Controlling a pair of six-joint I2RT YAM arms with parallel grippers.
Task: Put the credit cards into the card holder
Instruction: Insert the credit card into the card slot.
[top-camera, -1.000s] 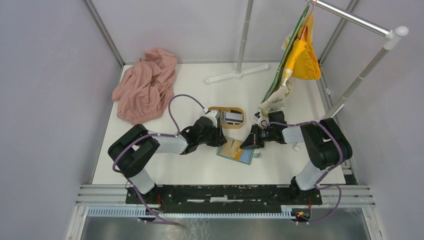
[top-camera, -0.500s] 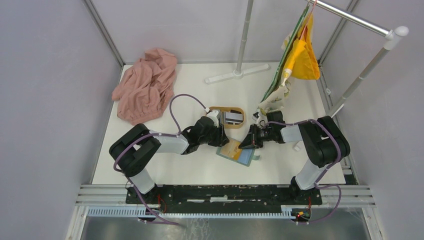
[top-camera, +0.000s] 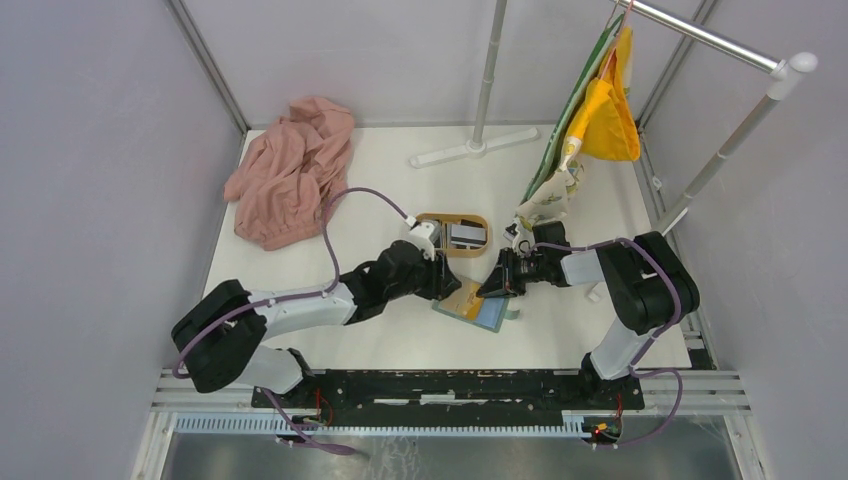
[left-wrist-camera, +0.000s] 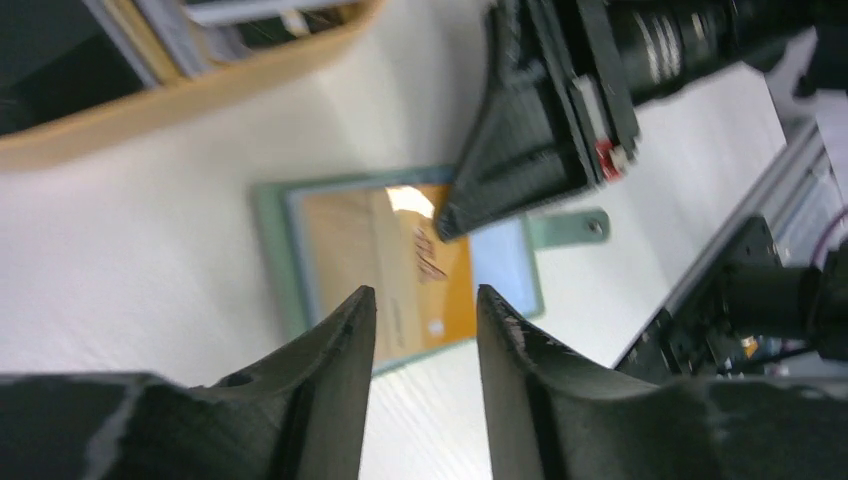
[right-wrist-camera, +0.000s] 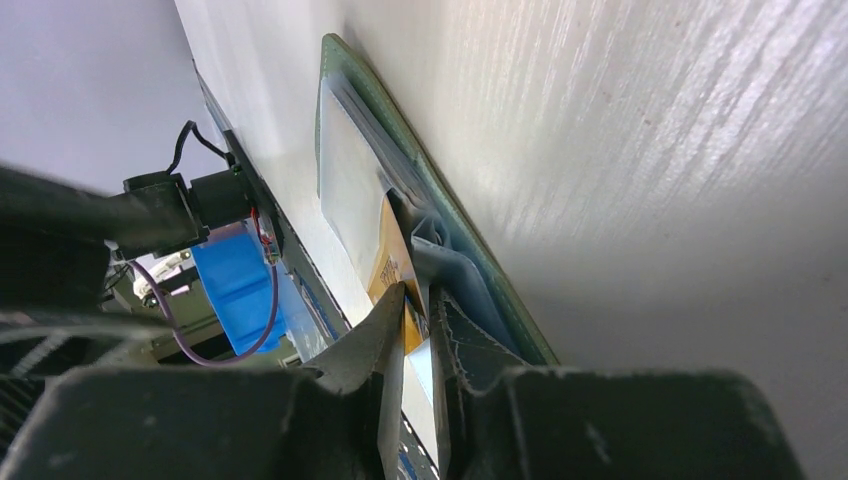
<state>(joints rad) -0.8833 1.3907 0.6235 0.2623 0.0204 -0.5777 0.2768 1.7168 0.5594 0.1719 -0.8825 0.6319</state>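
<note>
- Holder (top-camera: 470, 304) lies open, inside up, on the table (top-camera: 330, 345), just in front of the tray (top-camera: 430, 218) and between the two grippers.
- Cards (top-camera: 465, 234) are in the tray, lying side by side. None is in either gripper.
- Left gripper (top-camera: 443, 283) is at the holder's left edge. In its wrist view the left gripper (left-wrist-camera: 425, 300) hangs above the holder (left-wrist-camera: 340, 240) with a moderate gap between its fingers (left-wrist-camera: 340, 340) and nothing in it.
- Right gripper (top-camera: 490, 288) comes in from the right, tips down on the holder's orange middle pocket.
- In the right wrist view the right gripper (right-wrist-camera: 418, 300) is almost closed, only a thin slit left. The orange inner pocket layer of the holder (right-wrist-camera: 350, 160) runs into that slit, so it looks pinched, and the pale blue layer next to it is lifted off the base.
- The left wrist view agrees: the right gripper (left-wrist-camera: 450, 215) narrows to a point on the orange pocket.
- Tray (left-wrist-camera: 200, 85) is blurred at the top of that view.
</note>
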